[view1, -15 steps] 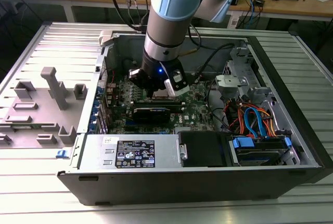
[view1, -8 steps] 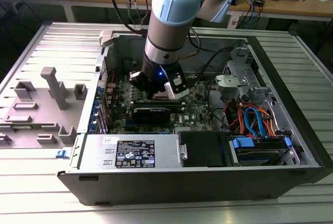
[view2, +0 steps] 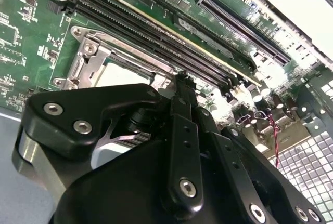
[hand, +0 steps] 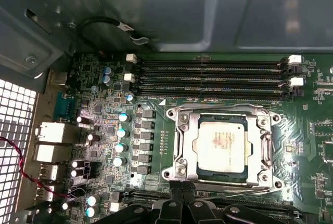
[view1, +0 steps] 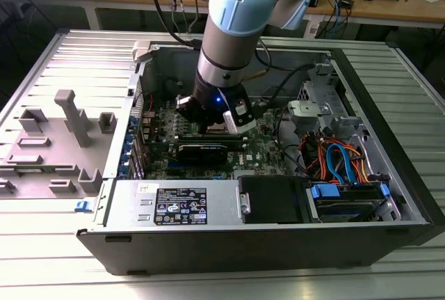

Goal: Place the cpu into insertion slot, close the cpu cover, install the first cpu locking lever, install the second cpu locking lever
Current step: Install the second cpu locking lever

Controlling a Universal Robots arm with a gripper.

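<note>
Gripper [hand: 179, 203] is positioned low inside the open PC case [view1: 389, 241], just above the motherboard [hand: 104, 130]. In both wrist views the black fingertips [view2: 182, 86] are pressed together w/ no visible gap and nothing between them; tips are directly beside the edge of the insertion slot [hand: 179, 169].

The cpu [hand: 221, 146] is seated flat in the slot, silver-grey top facing up, immediately beyond the fingertips. The cpu cover [hand: 226, 116] is down around the cpu; chip shows through the cut-out. Whether the locking levers are latched: cannot tell.

Memory slots [hand: 208, 76] run parallel to the socket on its far side from the gripper. In the exterior view the arm [view1: 236, 21] descends into the case; graphics card [view1: 208, 150] sits just beside the gripper [view1: 221, 127].
</note>
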